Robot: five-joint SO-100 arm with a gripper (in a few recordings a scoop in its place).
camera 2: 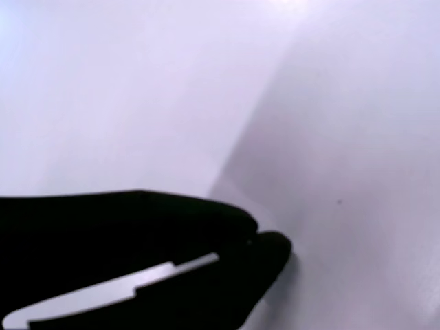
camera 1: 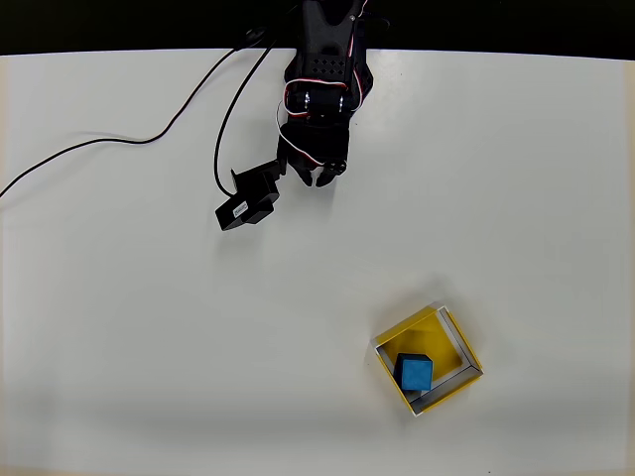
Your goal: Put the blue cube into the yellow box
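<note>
The hand (camera 2: 265, 244), fingers closed together and empty, hangs well apart from the blue cube (camera 1: 414, 372) inside the yellow box (camera 1: 458, 344).

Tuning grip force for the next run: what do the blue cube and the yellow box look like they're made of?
The blue cube: seemingly solid plastic or painted wood, with smooth, plain, evenly coloured faces and crisp edges.
The yellow box: probably thin card or sheet plastic, judging by its very thin pale walls and flat matte yellow floor. Neither can be told for sure.
</note>
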